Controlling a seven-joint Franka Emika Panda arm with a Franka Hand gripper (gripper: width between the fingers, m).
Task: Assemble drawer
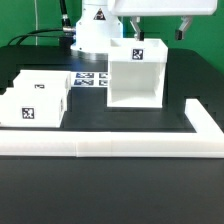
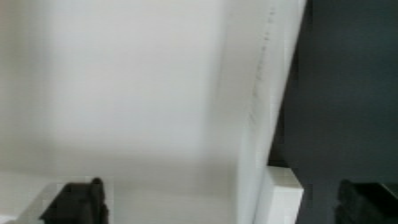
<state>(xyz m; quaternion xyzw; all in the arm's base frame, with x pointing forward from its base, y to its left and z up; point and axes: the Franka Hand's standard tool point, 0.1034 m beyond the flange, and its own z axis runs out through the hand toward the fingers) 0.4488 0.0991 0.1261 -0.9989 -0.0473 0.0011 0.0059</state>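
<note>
The tall white drawer casing [image 1: 140, 72] stands in the middle of the table, its open side facing the exterior camera and a square tag on top. Two shallow white trays [image 1: 32, 100] with tags lie together at the exterior view's left; I cannot see their knobs. My gripper [image 1: 160, 32] hangs just above the casing's upper edge on the exterior view's right. In the wrist view the gripper [image 2: 222, 205] is open, its dark fingertips [image 2: 75, 203] on either side of the casing's side wall [image 2: 285, 195], apart from it. It holds nothing.
A long low white L-shaped wall [image 1: 110, 145] runs along the front and up the exterior view's right side. The marker board [image 1: 90, 79] lies flat behind, between trays and casing. The robot base [image 1: 95, 30] and cables are at the back.
</note>
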